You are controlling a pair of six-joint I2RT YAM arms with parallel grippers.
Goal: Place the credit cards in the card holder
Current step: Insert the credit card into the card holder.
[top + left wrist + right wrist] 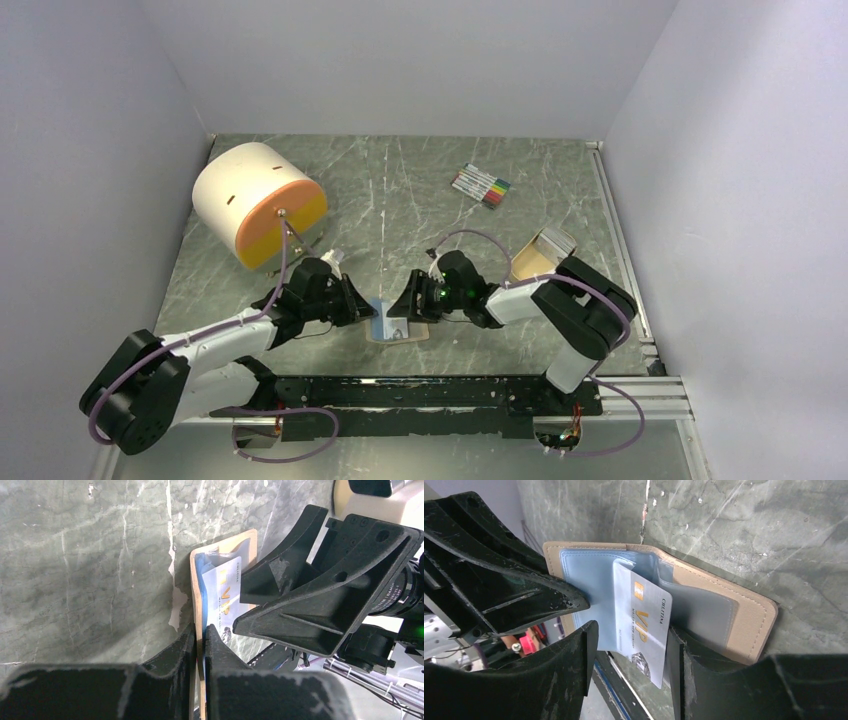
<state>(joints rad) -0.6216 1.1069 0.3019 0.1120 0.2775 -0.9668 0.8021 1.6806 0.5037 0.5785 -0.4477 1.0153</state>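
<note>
The tan card holder (397,330) lies open near the table's front edge, between both grippers. Its pale blue sleeves (589,580) face up. A whitish credit card (644,620) with gold "VIP" lettering sits partly inside a sleeve, its lower end sticking out. My left gripper (200,630) is shut on the card holder's tan edge (196,580). The right gripper (631,630) is open and straddles the protruding end of the card (222,595). There is a clear gap to its left finger, and the right finger (679,650) stands close beside the card's edge.
A white and orange cylinder (258,203) lies at the back left. A bundle of coloured marker pens (481,185) lies at the back. A tan open-topped tray (540,255) stands to the right, behind the right arm. A black rail (430,392) runs along the near edge.
</note>
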